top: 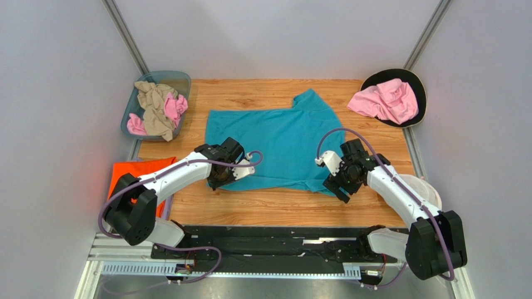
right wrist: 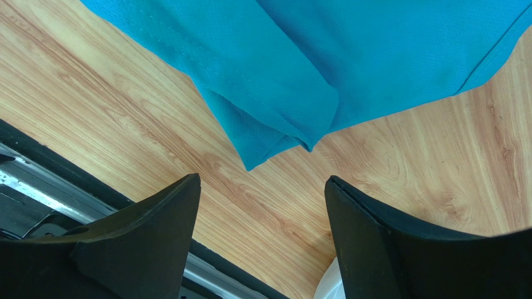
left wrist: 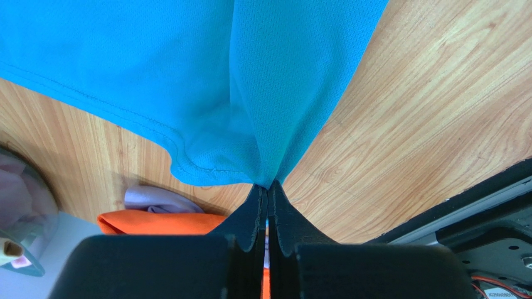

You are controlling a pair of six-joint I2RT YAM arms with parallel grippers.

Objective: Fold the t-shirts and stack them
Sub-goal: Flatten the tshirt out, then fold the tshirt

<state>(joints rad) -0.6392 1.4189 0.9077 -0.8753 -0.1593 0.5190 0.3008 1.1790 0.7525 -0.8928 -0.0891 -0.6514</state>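
Note:
A teal t-shirt (top: 281, 140) lies spread on the wooden table (top: 268, 208). My left gripper (top: 220, 180) is shut on its near left corner; in the left wrist view the teal cloth (left wrist: 250, 93) is pinched between the closed fingertips (left wrist: 268, 190) and lifted a little. My right gripper (top: 337, 187) is open and empty just above the table by the shirt's near right corner (right wrist: 275, 140), which lies folded over ahead of the fingers (right wrist: 368, 218). An orange folded shirt (top: 134, 171) lies left of the table, also in the left wrist view (left wrist: 162, 223).
A blue-grey bin (top: 156, 104) at the far left holds beige and pink clothes. A pink shirt (top: 386, 99) lies crumpled on a black round tray (top: 419, 87) at the far right. A white round object (top: 424, 187) sits at the right edge. A black rail (top: 268, 240) runs along the front.

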